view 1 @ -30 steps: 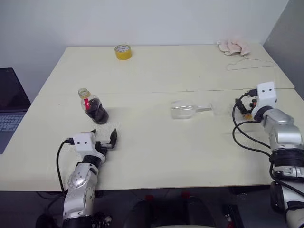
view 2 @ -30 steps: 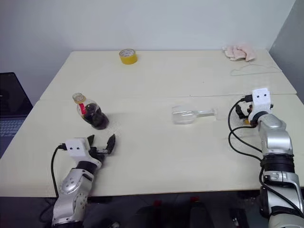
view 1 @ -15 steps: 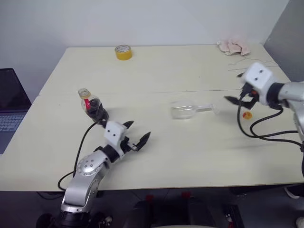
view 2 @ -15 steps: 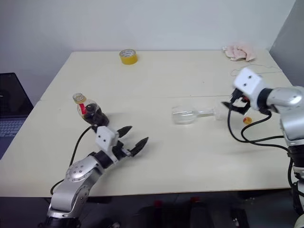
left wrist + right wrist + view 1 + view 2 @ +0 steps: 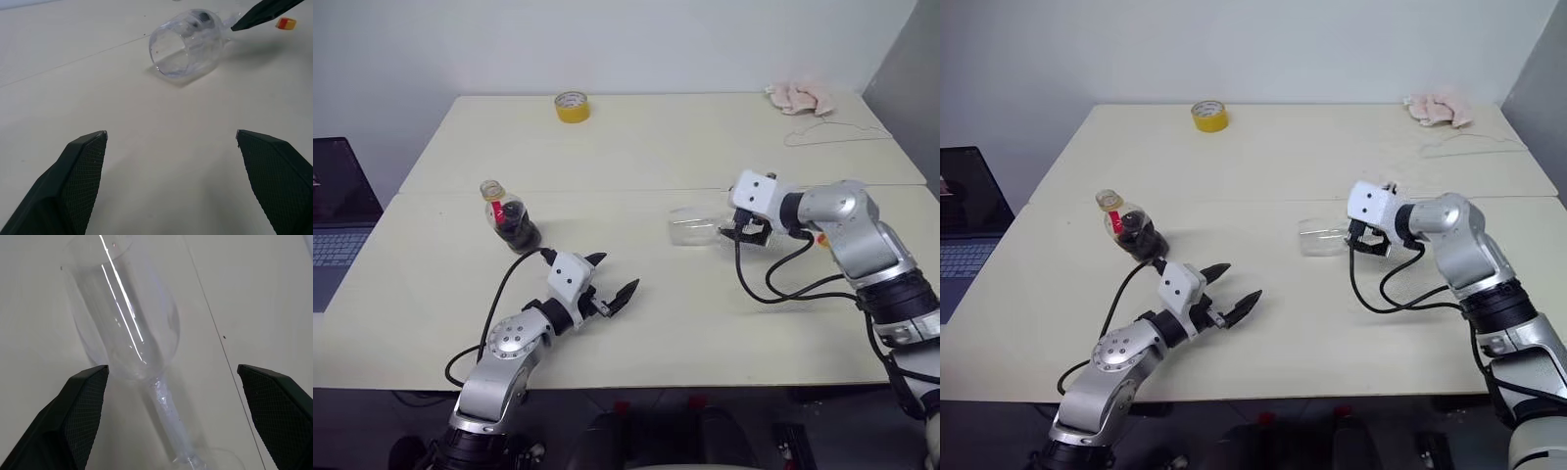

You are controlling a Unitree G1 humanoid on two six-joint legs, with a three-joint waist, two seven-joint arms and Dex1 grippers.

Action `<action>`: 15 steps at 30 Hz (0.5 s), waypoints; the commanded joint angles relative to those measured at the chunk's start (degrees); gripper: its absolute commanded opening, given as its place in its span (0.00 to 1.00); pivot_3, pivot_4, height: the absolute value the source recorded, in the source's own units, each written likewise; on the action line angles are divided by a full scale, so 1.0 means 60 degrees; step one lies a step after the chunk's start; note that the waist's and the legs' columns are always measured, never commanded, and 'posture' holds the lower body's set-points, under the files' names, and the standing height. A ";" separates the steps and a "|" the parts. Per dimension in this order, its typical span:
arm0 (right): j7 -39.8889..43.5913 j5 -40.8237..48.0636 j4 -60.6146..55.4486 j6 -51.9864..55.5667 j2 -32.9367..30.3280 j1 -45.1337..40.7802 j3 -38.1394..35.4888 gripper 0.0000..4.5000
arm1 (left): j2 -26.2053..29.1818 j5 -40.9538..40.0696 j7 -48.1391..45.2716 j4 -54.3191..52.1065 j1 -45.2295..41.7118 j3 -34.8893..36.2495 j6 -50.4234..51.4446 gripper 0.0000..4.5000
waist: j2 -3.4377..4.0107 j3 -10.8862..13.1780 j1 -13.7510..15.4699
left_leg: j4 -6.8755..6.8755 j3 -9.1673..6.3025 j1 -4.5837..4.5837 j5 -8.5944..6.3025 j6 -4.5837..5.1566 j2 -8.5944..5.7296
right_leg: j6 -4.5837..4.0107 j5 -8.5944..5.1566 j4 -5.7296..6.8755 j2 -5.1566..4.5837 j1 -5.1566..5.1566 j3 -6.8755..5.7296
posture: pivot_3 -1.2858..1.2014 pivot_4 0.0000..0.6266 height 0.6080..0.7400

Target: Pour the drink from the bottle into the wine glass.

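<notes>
The wine glass (image 5: 697, 228) lies on its side near the middle of the counter (image 5: 646, 147), its open mouth turned toward the counter's left edge and its stem running toward the right edge; the bowl is clear and holds no liquid; in the right wrist view the bowl, thin stem and part of the round foot show between that gripper's two fingers.

The right gripper (image 5: 742, 232) sits over the stem end of the glass, just beside the bowl, its fingers spread wide on either side of the stem with nothing in its grasp; whether a finger touches the glass I cannot tell.

The bottle (image 5: 508, 217) stands upright toward the left edge of the counter, well apart from the glass; the drink (image 5: 519, 232) fills its rounded belly, dark and nearly black, with the red label strip at the neck above it.

The left gripper (image 5: 613, 282) hangs near the front edge, between bottle and glass, its fingers fully parted and empty, pointing toward the glass.

A yellow tape roll (image 5: 571, 106) rests near the far edge; a pink cloth (image 5: 800, 97) lies in the far right corner; a small yellow and red cap (image 5: 285, 23) lies on the counter just beyond the glass; a laptop (image 5: 342, 211) sits off the left edge.
</notes>
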 commanded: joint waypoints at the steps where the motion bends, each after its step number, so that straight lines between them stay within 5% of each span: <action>1: 0.0249 -0.0326 -0.0281 -0.0029 -0.0089 -0.0282 0.0029 1.00 | 0.0037 0.0084 -0.0036 -0.0243 0.0071 0.0047 -0.0207 0.99 | 0.0000 0.0000 0.0000 | 0.0000 0.0000 0.0000 0.0000 0.0000 0.0000 | 0.0000 0.0000 0.0000 0.0000 0.0000 0.0001 | 0.52 0.24 1.00; 15: 0.1689 -0.1351 0.0934 0.1300 0.0449 -0.1790 0.1192 1.00 | -0.0130 0.0301 -0.0022 -0.0019 0.0020 -0.0150 -0.0283 0.99 | 0.0000 0.0000 -0.0003 | -0.0002 -0.0004 0.0000 0.0000 0.0000 0.0001 | -0.0001 0.0001 0.0000 0.0002 -0.0004 -0.0001 | 0.52 0.24 1.00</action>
